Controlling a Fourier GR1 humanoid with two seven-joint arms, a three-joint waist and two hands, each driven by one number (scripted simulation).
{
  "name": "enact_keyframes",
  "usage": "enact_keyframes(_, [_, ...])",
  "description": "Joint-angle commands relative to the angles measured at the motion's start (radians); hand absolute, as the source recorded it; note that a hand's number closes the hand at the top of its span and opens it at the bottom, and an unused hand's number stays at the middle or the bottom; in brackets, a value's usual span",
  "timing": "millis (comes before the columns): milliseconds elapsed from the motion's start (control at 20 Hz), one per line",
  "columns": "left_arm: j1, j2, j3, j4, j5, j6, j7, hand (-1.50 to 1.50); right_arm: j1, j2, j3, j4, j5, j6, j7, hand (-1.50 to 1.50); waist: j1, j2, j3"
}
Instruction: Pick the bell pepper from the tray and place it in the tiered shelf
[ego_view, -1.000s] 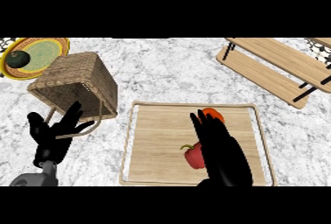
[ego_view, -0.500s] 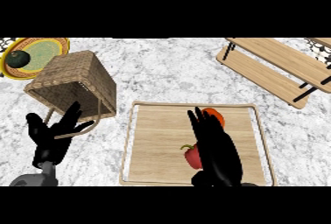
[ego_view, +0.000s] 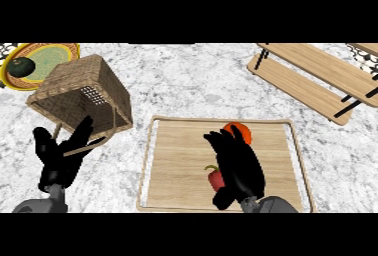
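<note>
The bell pepper (ego_view: 215, 179), small and red with a green stem at its upper left, lies on the wooden tray (ego_view: 177, 165) toward the near edge, its long axis seemingly running near-to-far, though the right hand (ego_view: 238, 167) hides its right side. That hand lies just over and to the right of it, fingers (ego_view: 221, 142) bent and angled away from the robot to the left and holding nothing, so the pepper sits by the palm's left edge, beside the thumb. The left hand (ego_view: 60, 157) rests open over the tabletop (ego_view: 192, 85) left of the tray, farther off, and the tiered shelf (ego_view: 314, 80) stands well apart at far right.
</note>
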Motion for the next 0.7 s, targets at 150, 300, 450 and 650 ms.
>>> enact_keyframes(150, [-0.02,0.01,0.04,0.101,0.01,-0.04,-0.025,0.0,0.034,0.015,0.089,0.091,0.035,0.019,-0.112,1.5,-0.004,0.012,-0.002])
enact_keyframes(300, [-0.017,-0.039,-0.011,0.028,-0.035,0.022,0.037,0.0,0.076,0.003,0.074,0.033,0.02,0.016,-0.152,1.5,-0.006,0.01,-0.002])
enact_keyframes(450, [0.019,-0.016,0.018,0.029,-0.022,-0.021,0.004,0.0,-0.002,0.071,0.029,0.11,0.031,0.002,-0.197,1.5,0.001,0.011,-0.002])
enact_keyframes(650, [-0.004,-0.026,0.003,0.012,-0.025,-0.001,0.033,0.0,-0.026,0.15,-0.178,0.125,-0.02,-0.032,0.023,1.5,0.003,0.017,-0.001])
